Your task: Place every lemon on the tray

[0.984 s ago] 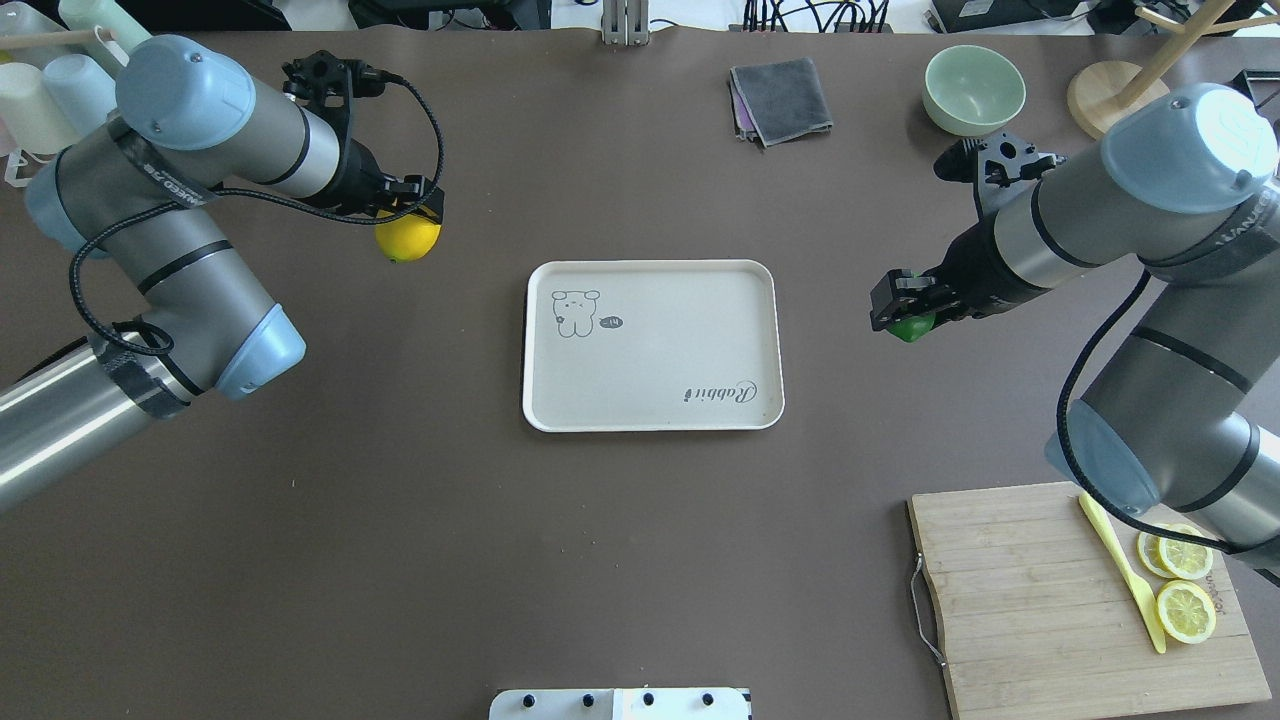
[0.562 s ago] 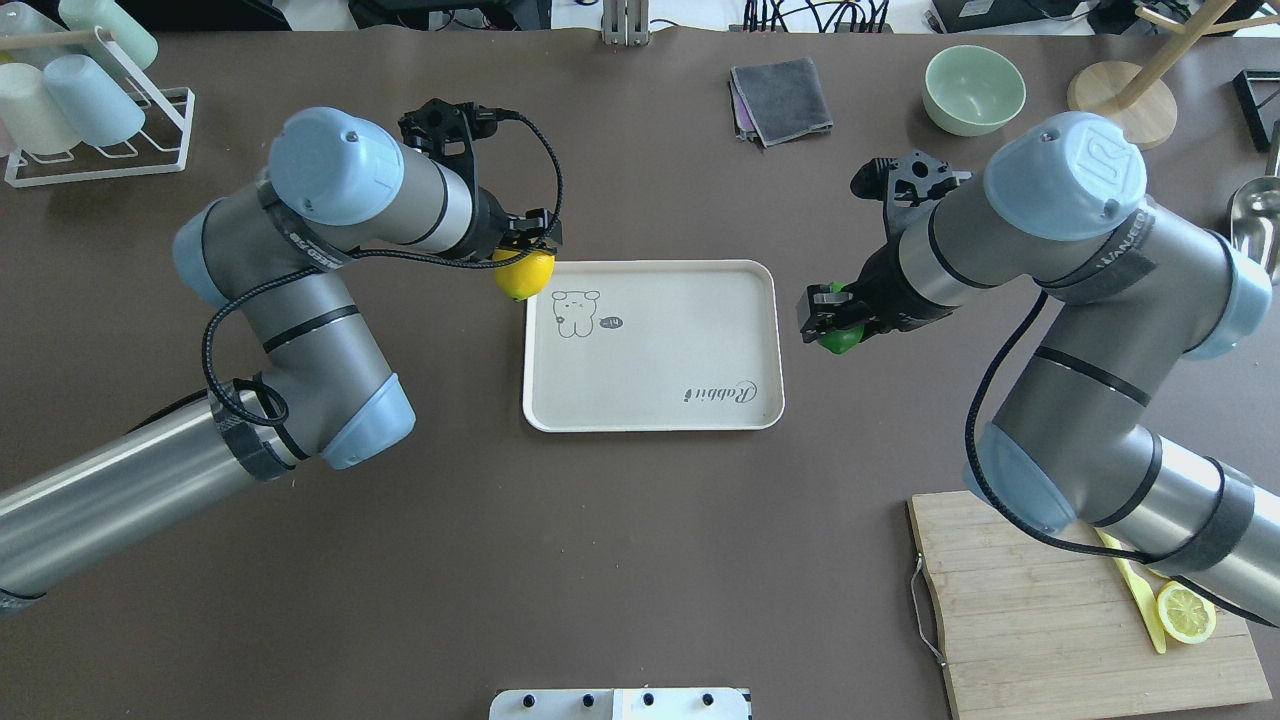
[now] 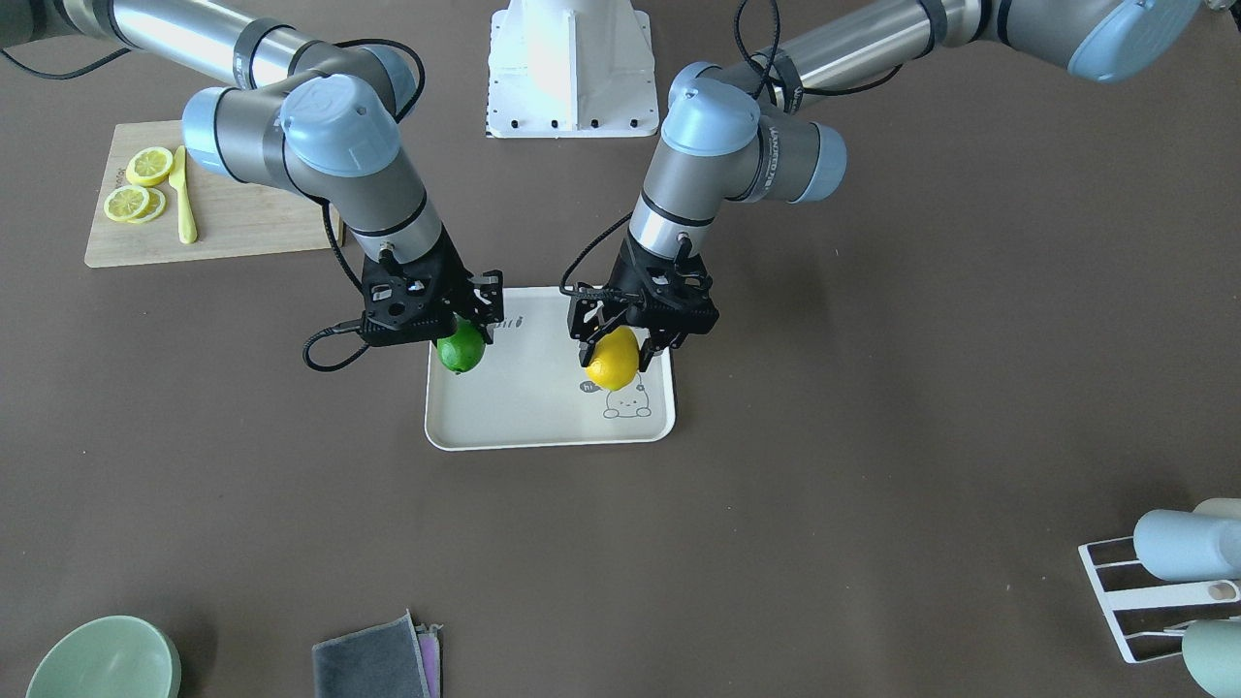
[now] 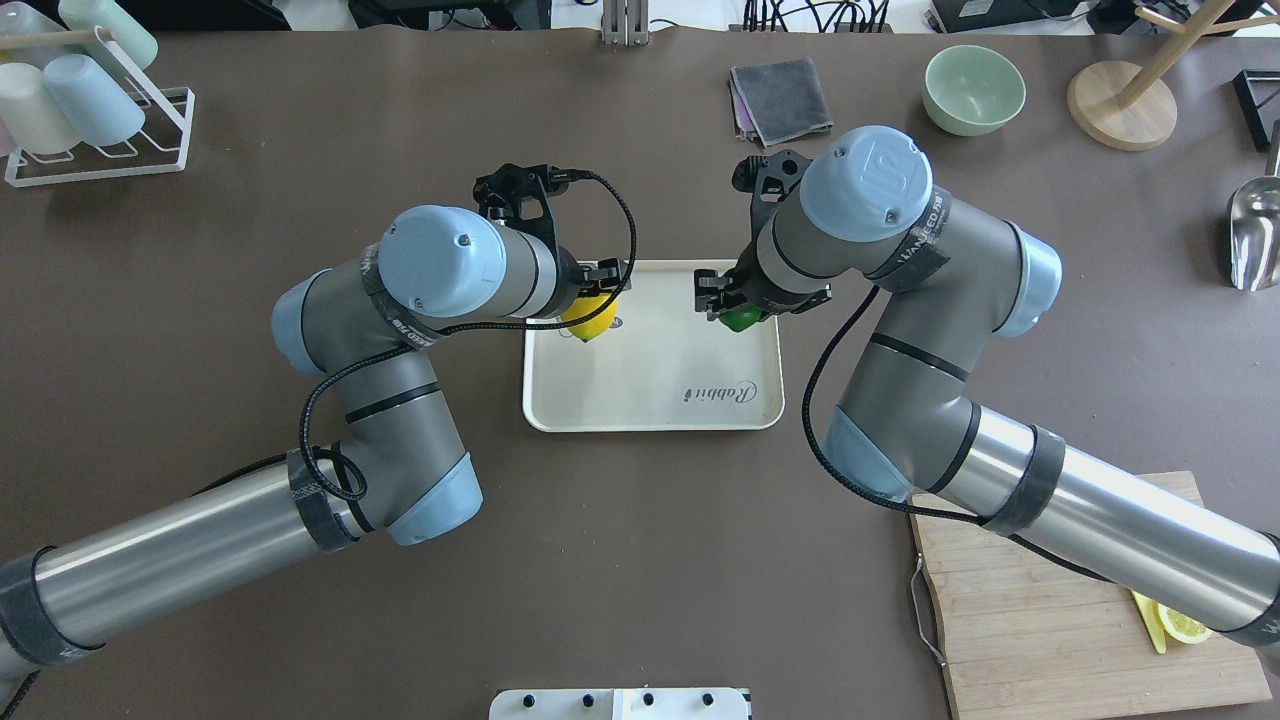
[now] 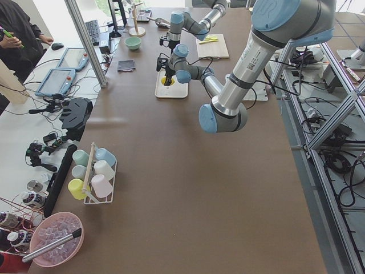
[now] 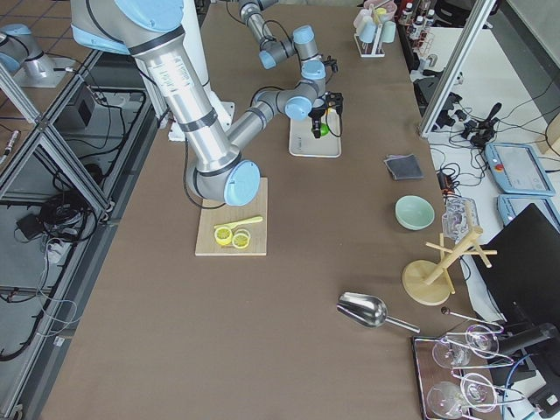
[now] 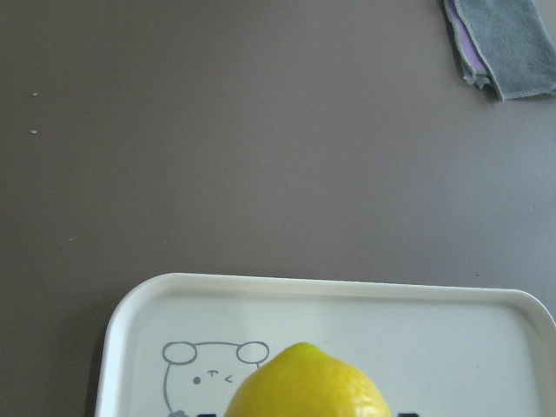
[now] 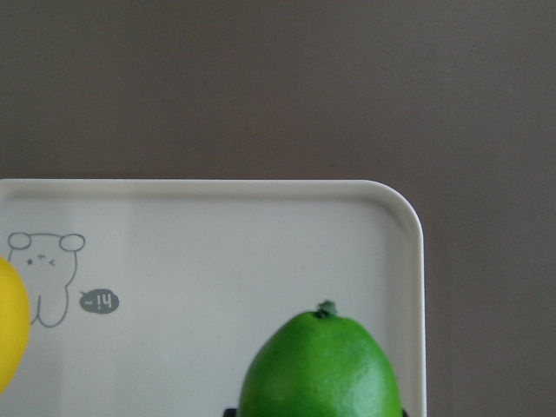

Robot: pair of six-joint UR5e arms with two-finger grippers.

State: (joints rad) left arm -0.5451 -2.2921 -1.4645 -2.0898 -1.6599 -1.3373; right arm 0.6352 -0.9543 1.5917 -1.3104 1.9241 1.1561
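Observation:
The beige tray lies at the table's middle. My left gripper is shut on the yellow lemon and holds it above the tray's bunny-drawing end; the lemon fills the bottom of the left wrist view. My right gripper is shut on the green lemon above the tray's other far corner; the fruit shows in the right wrist view. Both fruits hang over the tray.
A wooden cutting board with lemon slices and a yellow knife sits at the near right. A grey cloth, green bowl, wooden stand, metal scoop and cup rack line the far side.
Both arms have swung inward from the table's sides. The yellow and green lemons, held throughout, have moved from beside the tray to above it.

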